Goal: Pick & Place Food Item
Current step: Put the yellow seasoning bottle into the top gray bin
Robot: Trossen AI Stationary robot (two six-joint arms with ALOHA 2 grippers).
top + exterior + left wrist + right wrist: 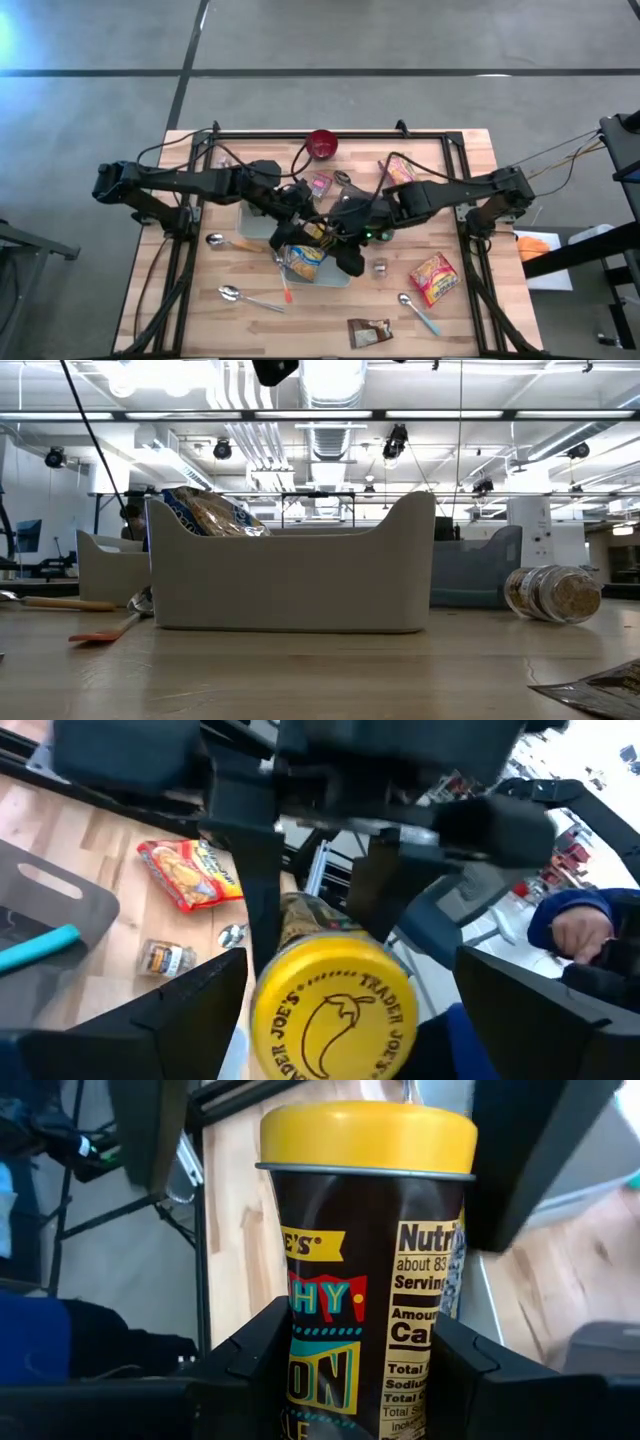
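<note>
Yellow-lid can point(365, 1250) mid-air over grey bin point(318, 270), pinched in right gripper point(360, 1370) jaws. Left gripper point(330, 1010) jaws spread wide around lid, no hold (handoff?). I'd worry: right lets go early, can drops.

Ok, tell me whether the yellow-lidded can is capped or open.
Capped. The yellow lid sits flush on the can, gripped by the right gripper; the left gripper flanks it, open.

can point(365, 1270) base hidden by claw | bag point(205, 513) mostly behind bin point(290, 575)
</note>
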